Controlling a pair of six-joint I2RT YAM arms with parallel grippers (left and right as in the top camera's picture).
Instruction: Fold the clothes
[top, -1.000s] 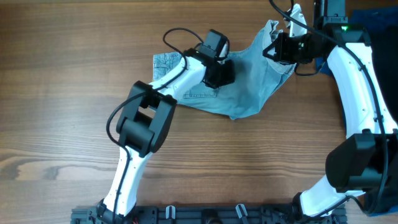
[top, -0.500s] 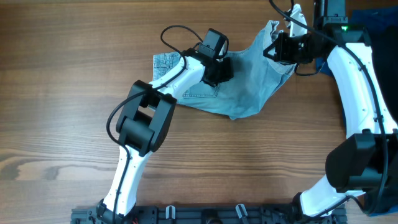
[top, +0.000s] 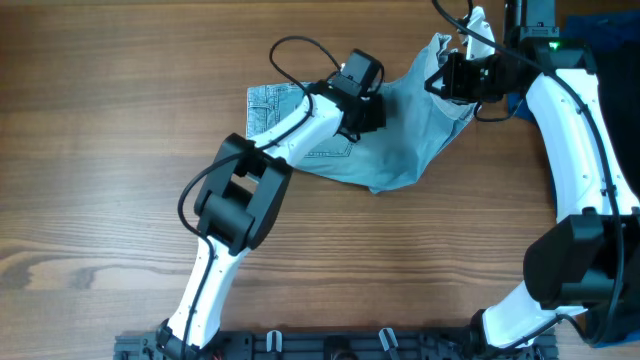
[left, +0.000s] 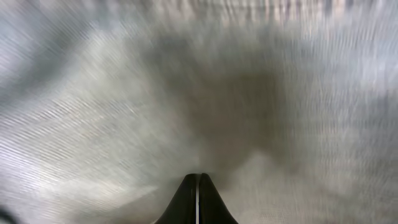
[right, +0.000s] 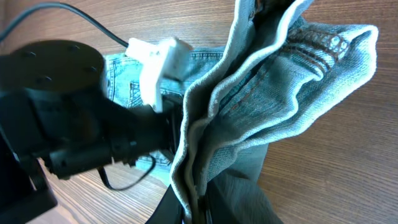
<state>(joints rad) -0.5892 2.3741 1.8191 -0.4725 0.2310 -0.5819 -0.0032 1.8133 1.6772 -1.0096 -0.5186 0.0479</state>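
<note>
The table (top: 90, 200) has open wood at the left and front. The shorts (top: 400, 150) fill the back middle. The left arm (top: 300, 125) lies across them. The right arm (top: 575, 130) blocks the right side.

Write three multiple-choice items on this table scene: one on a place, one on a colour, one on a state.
1. Where is the left arm's wrist?
A) over the light blue faded denim shorts
B) over bare wood at the near edge
C) off the table

2. What colour is the cloth at the far right corner?
A) red
B) dark blue
C) yellow

3. How do the right arm's jaws stand?
A) wide open
B) shut on a cable
C) shut on a lifted edge of the shorts

1 A: the overhead view shows it above the denim.
2 B: dark blue shows behind the right arm.
3 C: the right wrist view shows denim pinched between them.
</note>
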